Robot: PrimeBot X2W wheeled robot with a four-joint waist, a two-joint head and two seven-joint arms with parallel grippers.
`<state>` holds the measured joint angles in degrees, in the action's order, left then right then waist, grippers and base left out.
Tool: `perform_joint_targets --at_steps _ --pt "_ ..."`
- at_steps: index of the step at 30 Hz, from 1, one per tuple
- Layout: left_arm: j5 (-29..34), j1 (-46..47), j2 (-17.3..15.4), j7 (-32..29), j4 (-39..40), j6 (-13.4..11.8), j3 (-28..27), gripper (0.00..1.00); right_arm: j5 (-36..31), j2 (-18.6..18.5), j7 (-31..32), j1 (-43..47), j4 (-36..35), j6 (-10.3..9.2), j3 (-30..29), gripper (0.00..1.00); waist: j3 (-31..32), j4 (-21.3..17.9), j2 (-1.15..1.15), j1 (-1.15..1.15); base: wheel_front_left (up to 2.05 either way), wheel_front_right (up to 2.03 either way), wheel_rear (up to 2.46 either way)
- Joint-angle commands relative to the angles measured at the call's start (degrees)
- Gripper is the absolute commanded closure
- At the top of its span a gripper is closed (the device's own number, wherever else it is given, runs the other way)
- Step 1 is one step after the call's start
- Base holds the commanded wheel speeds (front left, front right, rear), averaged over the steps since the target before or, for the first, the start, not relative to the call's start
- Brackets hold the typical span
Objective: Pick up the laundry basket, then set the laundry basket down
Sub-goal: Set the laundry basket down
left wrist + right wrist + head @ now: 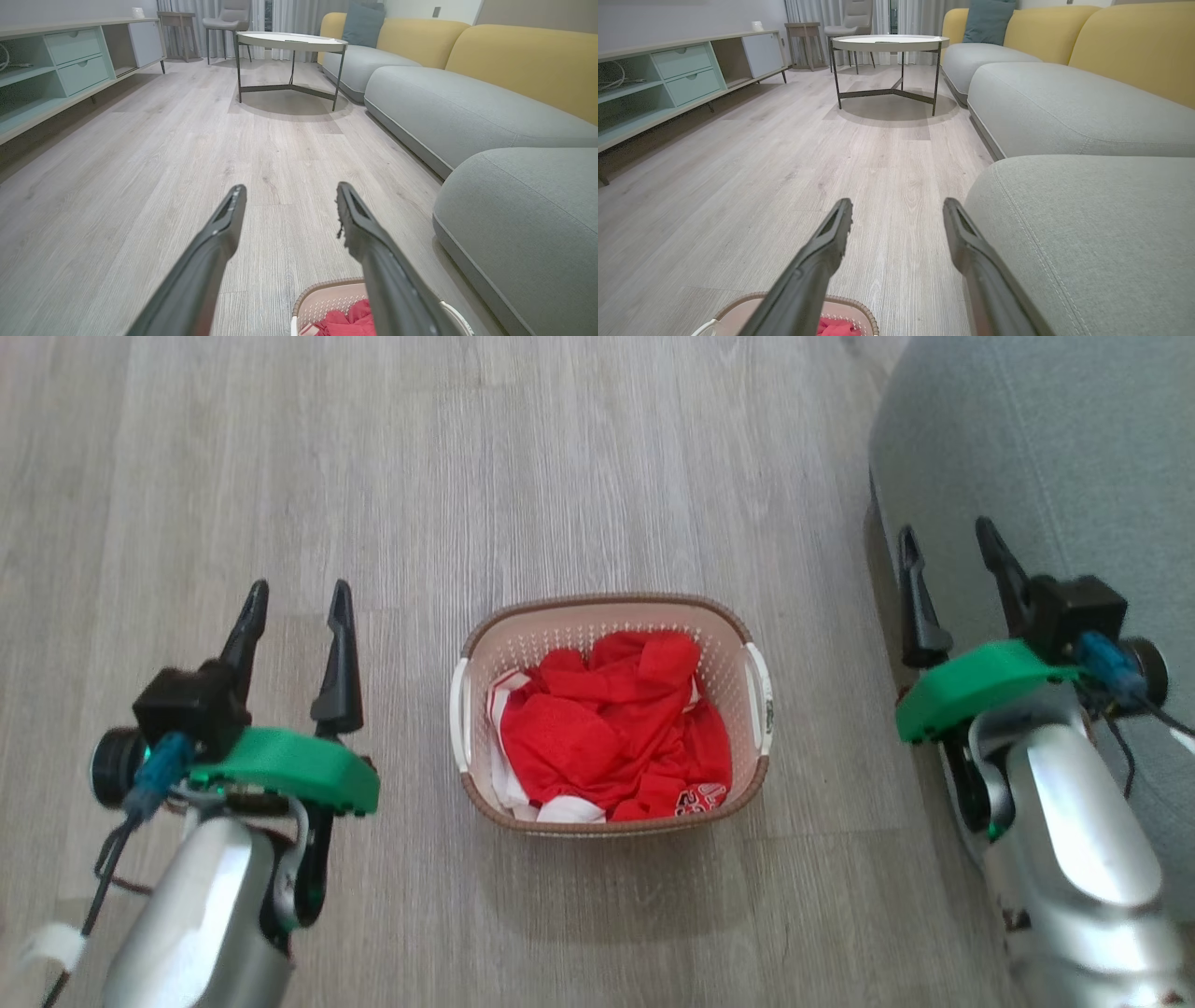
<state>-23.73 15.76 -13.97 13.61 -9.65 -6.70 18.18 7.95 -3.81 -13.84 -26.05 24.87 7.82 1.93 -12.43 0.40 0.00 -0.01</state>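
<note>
We look down on a pale grey wood-plank floor [597,457] that takes up most of the head view. A grey sofa [1055,448] crowds in from 2 o'clock. At the centre, standing on the floor and not yet lifted, is the laundry basket [607,601], cream and perforated with a brown woven-look rim. A crumpled red garment [607,728] with white trim lies inside it.

Our left tool [299,590] hangs at 9 o'clock from the basket. Our right tool [945,530] hangs at 3 o'clock, just in front of the sofa. Each has its two dark fingers parted with nothing between them, well apart from the basket.

We judge they flank it this way because the basket's white handles [758,695] sit on its 9 and 3 o'clock sides. Each tool can then come inward to its own handle for a level, two-armed lift.
</note>
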Motion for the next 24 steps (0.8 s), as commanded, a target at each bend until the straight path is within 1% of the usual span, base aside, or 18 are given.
perform_joint_targets --at_steps 1,13,24 --pt "0.40 1.09 -1.82 -0.12 2.36 -0.51 -1.93 0.00 -0.50 0.83 0.15 0.00 -2.36 -0.33 0.80 0.00 0.64 0.05 0.00 0.01 0.00 0.00 0.00" --pt "1.21 -8.62 -3.08 -3.46 11.91 -4.86 -1.17 0.00 0.35 0.91 4.71 10.01 -13.17 -0.33 -0.84 0.00 5.77 -0.28 0.00 0.01 0.00 0.00 0.00" --pt "2.03 -14.13 -4.33 -6.05 16.08 -6.34 0.66 0.00 0.93 0.92 8.99 16.56 -19.14 -0.33 -1.29 0.00 9.35 0.09 0.00 0.01 0.00 0.00 0.00"
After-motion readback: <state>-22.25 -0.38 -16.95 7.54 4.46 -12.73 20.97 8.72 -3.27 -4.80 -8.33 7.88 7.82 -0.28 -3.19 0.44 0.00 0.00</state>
